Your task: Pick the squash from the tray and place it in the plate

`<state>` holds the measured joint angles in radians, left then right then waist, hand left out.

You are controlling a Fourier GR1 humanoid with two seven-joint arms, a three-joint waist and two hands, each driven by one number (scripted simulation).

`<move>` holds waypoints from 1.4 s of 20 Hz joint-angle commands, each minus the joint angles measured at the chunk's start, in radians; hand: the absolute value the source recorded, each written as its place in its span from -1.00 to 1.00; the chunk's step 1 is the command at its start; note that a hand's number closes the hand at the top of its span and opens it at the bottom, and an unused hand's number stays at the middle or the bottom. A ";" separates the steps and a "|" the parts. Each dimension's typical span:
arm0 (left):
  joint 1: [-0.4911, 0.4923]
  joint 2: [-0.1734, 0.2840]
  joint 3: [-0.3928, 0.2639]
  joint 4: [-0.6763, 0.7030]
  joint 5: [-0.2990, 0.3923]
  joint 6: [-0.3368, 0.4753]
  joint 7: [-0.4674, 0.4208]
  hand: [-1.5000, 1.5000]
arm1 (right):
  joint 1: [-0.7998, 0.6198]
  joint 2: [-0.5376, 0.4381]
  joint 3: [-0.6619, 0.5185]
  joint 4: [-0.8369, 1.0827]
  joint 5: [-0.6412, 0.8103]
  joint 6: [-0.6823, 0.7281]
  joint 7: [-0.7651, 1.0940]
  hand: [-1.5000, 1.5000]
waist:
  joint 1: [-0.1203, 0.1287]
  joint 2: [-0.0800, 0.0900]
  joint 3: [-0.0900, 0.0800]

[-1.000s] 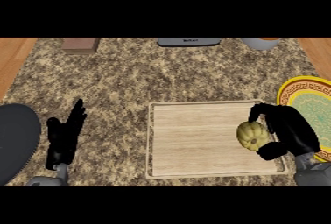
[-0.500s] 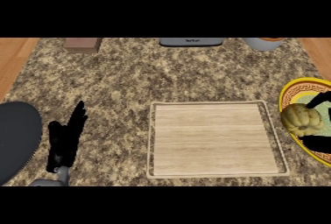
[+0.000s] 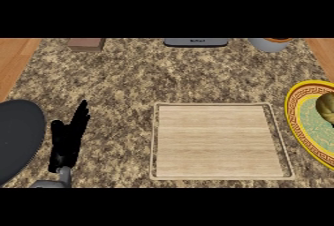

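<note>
the squash [image 3: 325, 106] is held over the plate [image 3: 295, 119] at the counter's [image 3: 130, 79] right edge. the wooden tray [image 3: 218, 141] beside it is bare. the left hand [image 3: 68, 139] rests near the left edge, fingers straight, holding nothing. the right hand is out of sight.

Squash [image 3: 325, 105] held over plate [image 3: 298, 128], right of tray [image 3: 218, 141].
Left hand [image 3: 67, 139] rests on counter [image 3: 163, 75], left of tray.

counter [image 3: 163, 70] granite | on it: wood tray [image 3: 218, 140] ctr, plate [image 3: 301, 128] R edge, dark disc [image 3: 16, 137] L
</note>
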<state>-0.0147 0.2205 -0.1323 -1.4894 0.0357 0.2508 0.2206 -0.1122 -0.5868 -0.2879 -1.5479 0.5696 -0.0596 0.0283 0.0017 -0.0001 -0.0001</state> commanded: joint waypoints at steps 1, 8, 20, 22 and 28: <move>-0.002 -0.011 0.023 0.007 -0.008 -0.015 -0.007 0.00 | -0.073 -0.026 -0.050 0.163 -0.001 0.019 -0.051 1.00 | 0.003 0.001 0.000; -0.049 -0.055 0.018 0.069 -0.039 -0.005 -0.033 0.00 | -0.242 -0.058 -0.027 0.590 0.086 -0.063 -0.214 1.00 | 0.012 0.005 0.001; -0.043 -0.042 0.031 0.043 -0.033 -0.040 0.000 0.00 | -0.317 -0.158 0.038 1.028 0.136 0.170 -0.392 -1.00 | 0.019 0.008 0.002; -0.066 -0.011 0.075 0.073 0.002 -0.085 -0.019 0.00 | -0.337 -0.162 0.033 1.099 0.135 0.158 -0.508 -1.00 | 0.020 0.009 0.002; -0.038 -0.045 0.043 0.031 -0.036 -0.038 0.024 0.00 | -0.360 -0.148 -0.086 1.072 -0.034 0.267 -0.714 -1.00 | -0.002 0.001 0.002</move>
<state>-0.0422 0.1808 -0.0959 -1.4680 0.0002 0.2060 0.2269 -0.4679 -0.7554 -0.3130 -0.4769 0.6250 0.1539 -0.5656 0.0136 0.0049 0.0022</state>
